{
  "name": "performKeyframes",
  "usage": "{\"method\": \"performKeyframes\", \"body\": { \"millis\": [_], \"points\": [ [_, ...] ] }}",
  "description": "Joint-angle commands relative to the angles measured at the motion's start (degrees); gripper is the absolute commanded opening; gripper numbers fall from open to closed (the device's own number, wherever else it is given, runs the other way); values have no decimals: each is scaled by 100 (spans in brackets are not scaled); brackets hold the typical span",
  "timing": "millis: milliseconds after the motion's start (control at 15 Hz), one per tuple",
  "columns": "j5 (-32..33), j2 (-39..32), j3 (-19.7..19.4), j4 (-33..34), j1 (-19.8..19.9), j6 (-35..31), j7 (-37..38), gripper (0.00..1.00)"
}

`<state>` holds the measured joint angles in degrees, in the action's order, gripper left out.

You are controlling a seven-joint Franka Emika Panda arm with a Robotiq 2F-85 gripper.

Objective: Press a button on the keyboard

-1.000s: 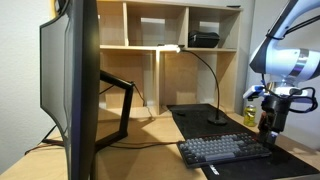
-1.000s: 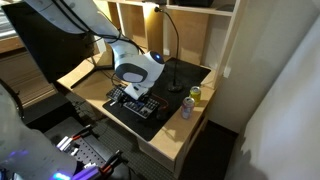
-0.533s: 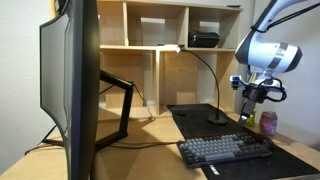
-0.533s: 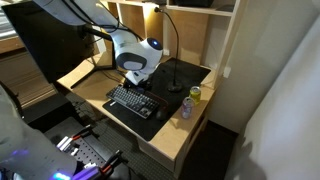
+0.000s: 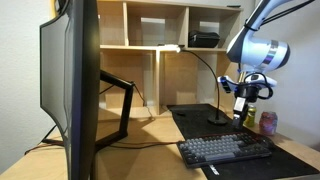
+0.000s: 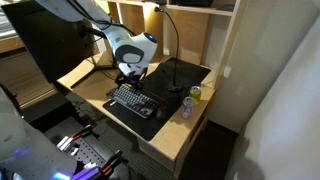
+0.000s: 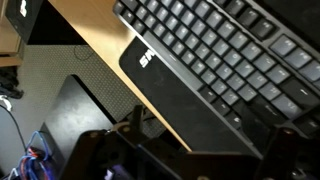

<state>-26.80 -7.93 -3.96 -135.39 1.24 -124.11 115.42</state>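
Observation:
The keyboard (image 5: 225,150) is compact and black with dark grey keys, and lies on the front of a black desk mat (image 5: 195,122). It shows in both exterior views (image 6: 133,101) and fills the upper right of the wrist view (image 7: 215,50). My gripper (image 5: 238,118) hangs in the air well above the keyboard's far side and touches nothing. It also shows in an exterior view (image 6: 128,78). Its fingers are open and empty. In the wrist view the gripper (image 7: 195,165) is only a dark mass at the bottom edge.
A large monitor (image 5: 75,85) on a stand fills the left. A desk lamp (image 5: 217,118) stands on the mat behind the keyboard. A green can (image 5: 267,122) and a pink can (image 6: 186,106) stand beside the mat. Wooden shelves (image 5: 160,25) line the back.
My gripper has lifted off the end of the keyboard, risen, and moved back towards the lamp. The keyboard has not moved.

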Motion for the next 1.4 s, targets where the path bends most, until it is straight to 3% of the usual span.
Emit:
{"method": "performKeyframes", "body": {
  "millis": [0,67,200,333,467,667,733,800,867,933,1000,1067,1133,1333],
  "points": [
    [22,-176,-62,600,-765,446,1587,100],
    [36,-8,150,251,-314,271,965,100],
    [46,-22,210,446,-599,297,1565,100],
    [48,-39,199,480,-643,300,1663,100],
    [559,57,133,387,-717,228,2662,100],
    [736,81,183,397,-730,334,3949,100],
    [491,-130,-1052,213,-1427,171,3350,100],
    [422,-162,-1210,207,-1553,130,3489,100],
    [166,-308,-1655,238,-1928,31,3456,100],
    [446,-126,-999,300,-1429,247,3425,100],
    [513,-161,-721,289,-1004,228,3409,100],
    [517,-168,-706,294,-975,230,3406,100],
    [418,-187,-1158,302,-1480,250,3356,100],
    [418,-173,-1045,309,-1490,250,3383,100]
  ]
}}
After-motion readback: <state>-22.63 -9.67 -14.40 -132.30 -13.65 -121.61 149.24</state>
